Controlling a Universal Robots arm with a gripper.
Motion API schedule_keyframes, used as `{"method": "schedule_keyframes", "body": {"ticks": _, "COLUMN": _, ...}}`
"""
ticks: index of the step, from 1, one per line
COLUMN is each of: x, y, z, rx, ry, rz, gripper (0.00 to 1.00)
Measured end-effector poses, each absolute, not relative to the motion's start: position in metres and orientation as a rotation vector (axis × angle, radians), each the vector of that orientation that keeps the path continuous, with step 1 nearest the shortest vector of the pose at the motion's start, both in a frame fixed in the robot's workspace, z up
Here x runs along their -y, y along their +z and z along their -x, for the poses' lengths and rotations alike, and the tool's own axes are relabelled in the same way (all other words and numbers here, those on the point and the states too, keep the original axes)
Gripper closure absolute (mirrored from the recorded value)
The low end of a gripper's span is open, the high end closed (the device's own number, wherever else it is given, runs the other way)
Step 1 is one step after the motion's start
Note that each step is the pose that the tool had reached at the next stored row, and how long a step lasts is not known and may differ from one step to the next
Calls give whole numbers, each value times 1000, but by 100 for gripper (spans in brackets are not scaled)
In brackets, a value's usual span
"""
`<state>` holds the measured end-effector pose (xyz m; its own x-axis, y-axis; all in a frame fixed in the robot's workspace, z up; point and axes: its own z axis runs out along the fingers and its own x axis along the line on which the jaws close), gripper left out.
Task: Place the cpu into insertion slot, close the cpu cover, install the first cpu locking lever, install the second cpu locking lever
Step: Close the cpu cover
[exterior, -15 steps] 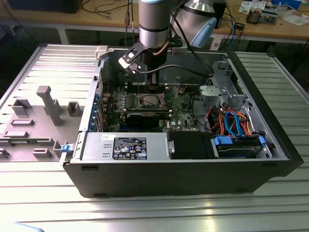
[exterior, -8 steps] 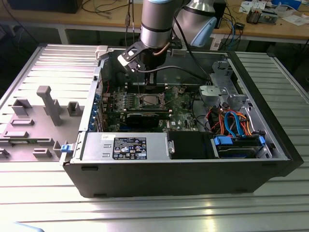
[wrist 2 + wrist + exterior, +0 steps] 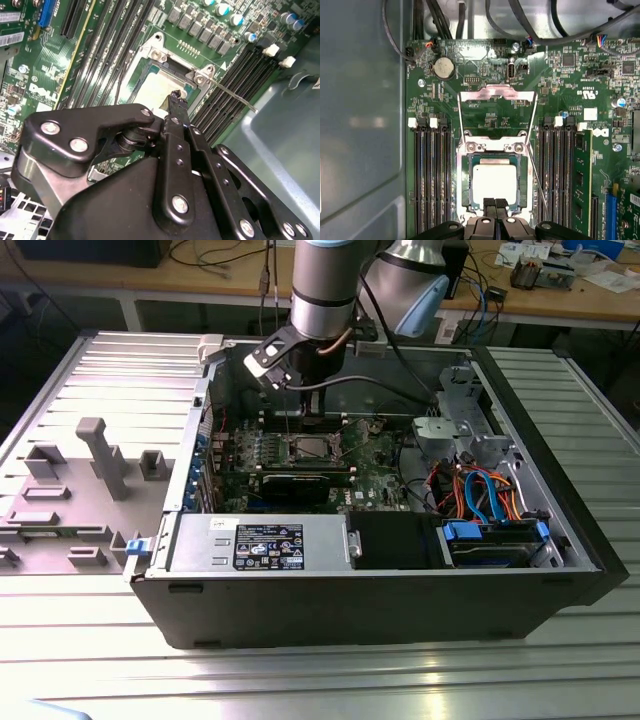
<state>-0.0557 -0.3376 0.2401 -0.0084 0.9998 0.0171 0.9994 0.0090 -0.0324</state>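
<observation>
- cpu, a small flat square chip with a silver-grey metal top (image 3: 494,182), sits in the insertion slot, a square socket with a silvery rim (image 3: 464,175), in the first wrist view. Step one looks done.
- Same view: the thin silvery cpu cover frame (image 3: 497,95) is swung back open, with board showing through its window. Both thin wire locking levers (image 3: 538,182) stand unlatched, so by my read the cover and both levers are left. The black gripper (image 3: 495,204) has its fingers pressed together, holding nothing, at one edge of the cpu.
- Second wrist view: the gripper tip is over the cpu's edge; contact can't be told. One lever sticks out free.
- Exterior view: an open dark computer case (image 3: 400,610) on a ribbed metal counter (image 3: 300,680) holds the green circuit board (image 3: 385,455) and blue and orange cables (image 3: 480,485). The grey arm (image 3: 325,280) reaches down into it.
</observation>
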Motion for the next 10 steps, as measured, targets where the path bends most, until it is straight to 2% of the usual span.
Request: {"method": "schedule_keyframes", "body": {"ticks": 10, "x": 338, "y": 241, "z": 56, "rx": 2208, "ry": 14, "rz": 2189, "gripper": 89}}
